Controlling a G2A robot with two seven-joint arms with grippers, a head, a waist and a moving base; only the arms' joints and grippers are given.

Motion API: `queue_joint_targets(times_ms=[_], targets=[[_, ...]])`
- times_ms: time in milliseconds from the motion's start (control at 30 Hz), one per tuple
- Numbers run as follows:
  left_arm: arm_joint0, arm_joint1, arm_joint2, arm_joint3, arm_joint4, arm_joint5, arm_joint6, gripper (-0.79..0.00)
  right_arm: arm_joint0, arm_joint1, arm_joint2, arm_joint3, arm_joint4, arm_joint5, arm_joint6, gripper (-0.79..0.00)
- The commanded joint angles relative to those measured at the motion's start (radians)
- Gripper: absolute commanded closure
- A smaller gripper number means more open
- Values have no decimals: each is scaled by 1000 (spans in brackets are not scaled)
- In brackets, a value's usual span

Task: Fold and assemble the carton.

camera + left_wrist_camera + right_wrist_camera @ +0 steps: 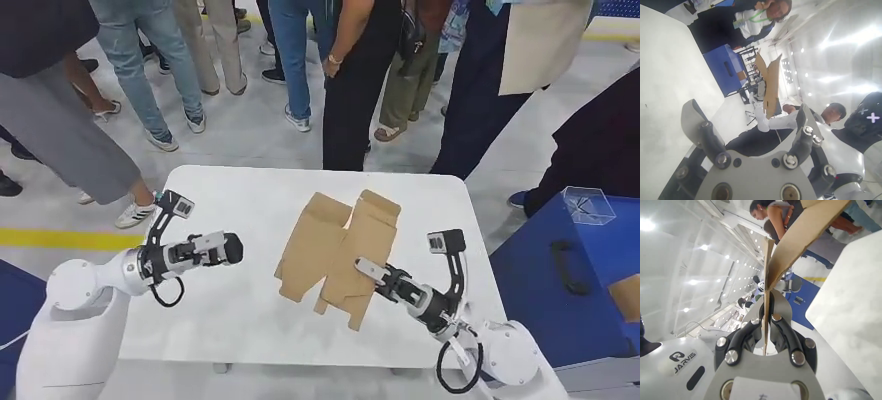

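Above the table [250, 300], right pincer [767, 294] clamps the carton [335, 250], its gripped edge hidden; left pincer [746, 109] gapes

A white tabletop [240, 210] with rounded corners is standing on a pale grey floor [250, 135], where a yellow stripe [40, 238] is running along off its left side. A blue cabinet [560, 290] is sitting just beside the tabletop's right edge, carrying what seems to be a clear plastic box [585, 205] on top. Overhead, rows of small round lights [704, 247] are shining from a white ceiling [668, 260].
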Motion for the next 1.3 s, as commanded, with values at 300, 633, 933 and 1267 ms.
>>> queue_joint_targets(times_ms=[300,633,933,1267], targets=[[-11,-4,158,-83,49,-21,-67,-773,-38,9,-34,-10,-17,81,96,0],[-27,-3,217,-80,58,-28,-57,-34,-31,9,-77,-14,-62,63,71,0],[-7,11,188,-83,8,-62,-93,0,-16,6,-88,1,-74,59,-13,-785],[39,26,153,-136,-9,-126,-116,0,41,-20,-73,52,177,22,-273,-785]])
